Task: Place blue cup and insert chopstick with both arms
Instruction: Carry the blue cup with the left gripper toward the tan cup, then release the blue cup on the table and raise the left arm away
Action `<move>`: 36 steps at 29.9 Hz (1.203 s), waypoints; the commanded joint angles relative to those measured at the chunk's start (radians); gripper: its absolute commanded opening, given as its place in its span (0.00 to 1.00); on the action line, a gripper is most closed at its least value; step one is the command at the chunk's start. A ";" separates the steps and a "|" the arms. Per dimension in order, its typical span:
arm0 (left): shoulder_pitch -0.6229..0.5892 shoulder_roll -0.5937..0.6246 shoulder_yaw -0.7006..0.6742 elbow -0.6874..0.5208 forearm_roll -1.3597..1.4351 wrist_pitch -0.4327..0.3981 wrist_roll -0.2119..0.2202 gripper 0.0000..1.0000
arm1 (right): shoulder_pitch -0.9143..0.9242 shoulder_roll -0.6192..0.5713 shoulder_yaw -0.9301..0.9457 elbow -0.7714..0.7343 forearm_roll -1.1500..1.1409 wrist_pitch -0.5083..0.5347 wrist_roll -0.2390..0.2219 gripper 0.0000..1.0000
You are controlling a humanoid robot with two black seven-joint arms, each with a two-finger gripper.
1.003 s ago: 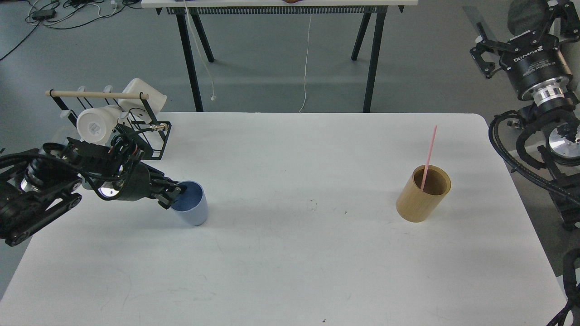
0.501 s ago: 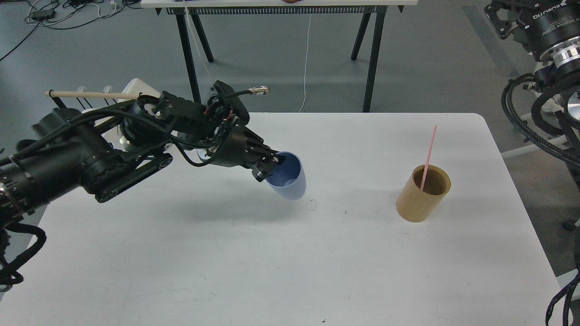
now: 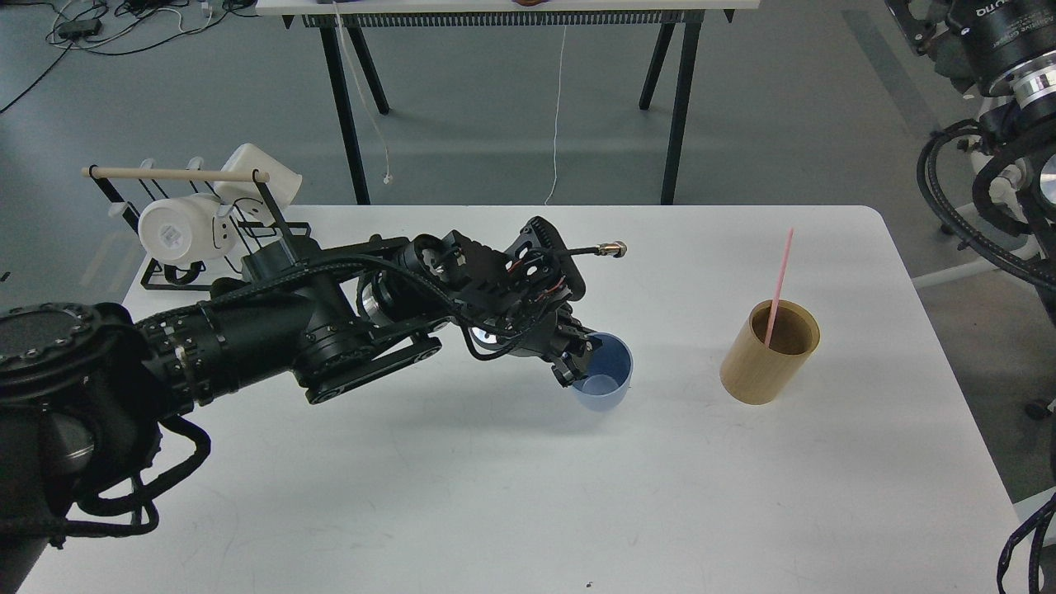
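The light-blue cup is held just above the middle of the white table. My left gripper is shut on the cup's left rim, one finger inside and one outside. The pink chopstick leans in a tan wooden cylinder holder to the right of the cup. My right arm is raised at the top right, off the table; its fingers are cut off by the view's edge.
A black wire rack with a wooden rod and white cups stands at the table's back left corner. A second table's black legs stand behind. Cables hang at the right edge.
My left arm has carried the blue cup from the table's left side to the middle, lifted and tilted on the way; it is now still held in the air, nearly upright. The right arm has moved up and out.
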 commanded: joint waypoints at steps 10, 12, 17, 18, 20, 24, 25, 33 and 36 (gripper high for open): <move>0.014 0.015 0.039 -0.008 -0.003 0.000 -0.042 0.08 | -0.003 -0.016 0.000 0.004 0.002 0.000 0.000 0.99; 0.016 0.015 0.036 -0.008 -0.003 0.000 -0.040 0.19 | -0.003 -0.021 0.000 0.004 0.002 0.000 0.000 0.99; 0.016 0.020 0.026 -0.008 -0.008 0.000 -0.042 0.42 | -0.009 -0.027 0.002 0.004 0.002 0.000 0.000 0.99; 0.016 0.020 0.025 -0.008 -0.011 0.000 -0.042 0.43 | -0.009 -0.030 0.002 0.004 0.002 0.000 0.000 0.99; 0.016 0.023 0.022 -0.008 -0.037 0.000 -0.042 0.45 | -0.009 -0.030 0.002 0.004 0.002 0.000 0.000 0.99; 0.008 0.047 -0.036 -0.008 -0.129 0.000 -0.040 0.60 | -0.014 -0.041 0.002 0.006 0.002 0.000 0.000 0.99; 0.008 0.055 -0.065 -0.008 -0.152 0.000 -0.040 0.63 | -0.015 -0.049 0.002 0.007 0.002 0.000 0.000 0.99; 0.026 0.054 -0.363 0.055 -0.414 0.000 -0.037 0.93 | -0.055 -0.059 -0.012 0.013 -0.002 0.000 -0.003 0.99; 0.026 0.061 -0.457 0.098 -0.634 0.000 -0.037 0.97 | -0.058 -0.084 -0.032 0.016 0.000 0.000 -0.005 0.99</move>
